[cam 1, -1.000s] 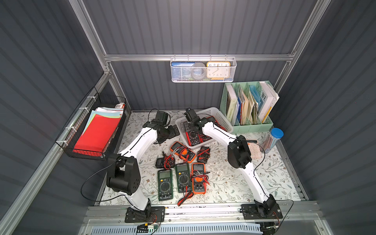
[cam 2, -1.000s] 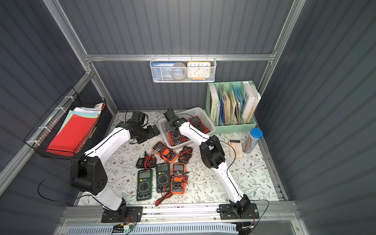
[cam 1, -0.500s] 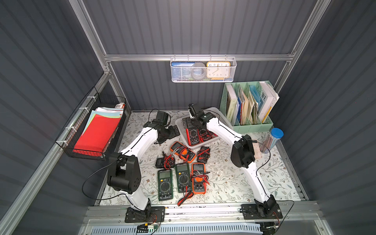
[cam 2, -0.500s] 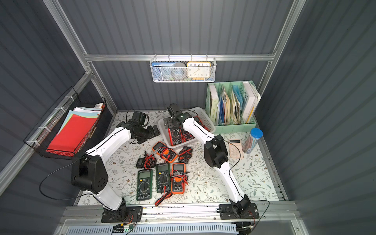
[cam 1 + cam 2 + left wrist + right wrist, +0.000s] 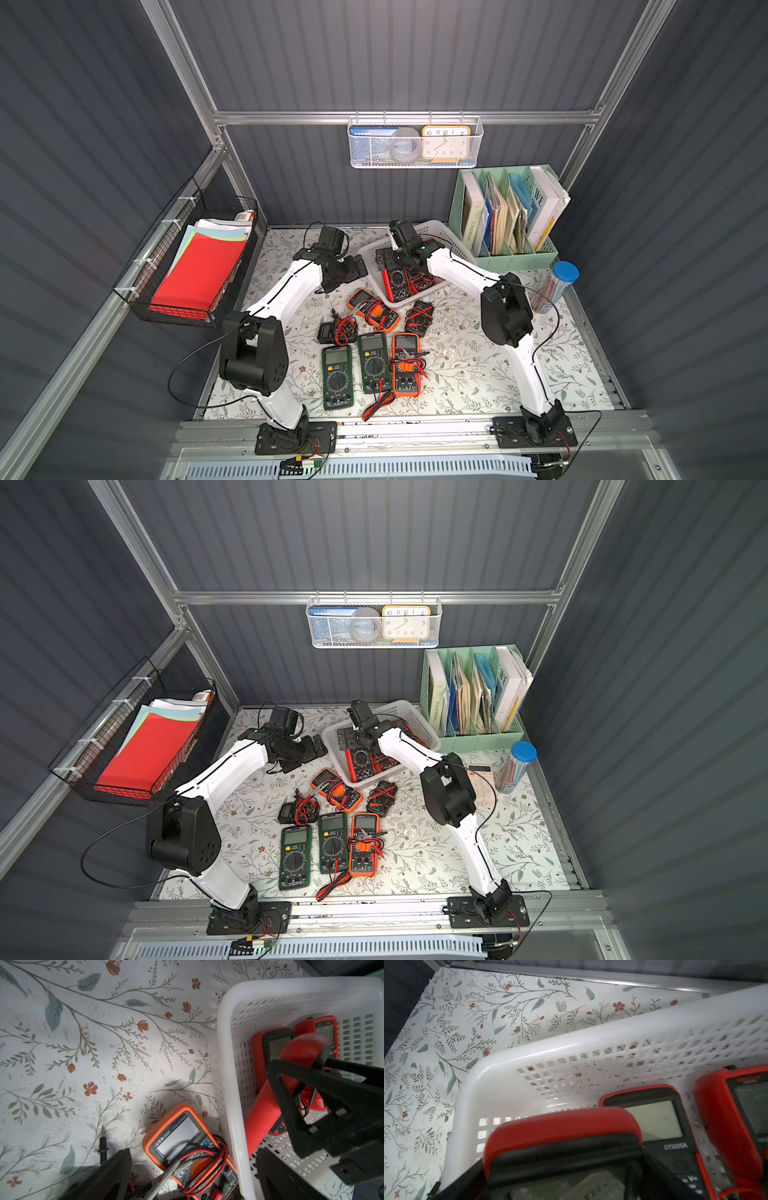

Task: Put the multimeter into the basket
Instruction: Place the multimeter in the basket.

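Right gripper [image 5: 395, 261] is over the white basket [image 5: 226, 1053], jaws spread wide, one on each side of a red multimeter [image 5: 560, 1124]. Can't tell if they're pinching it or just bracketing it. The multimeter is inside the basket, tilted with its screen end raised, right beside a DT9205A meter [image 5: 654, 1126] lying flat. Left gripper [image 5: 356, 268] has its jaws wide open and empty, hanging above the floral counter [image 5: 83, 1043] just beside the basket, near an orange meter [image 5: 176, 1136].

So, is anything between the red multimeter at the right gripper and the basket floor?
The multimeter is tilted inside the basket walls; two other multimeters lie on the floor beside it, seemingly partly beneath.
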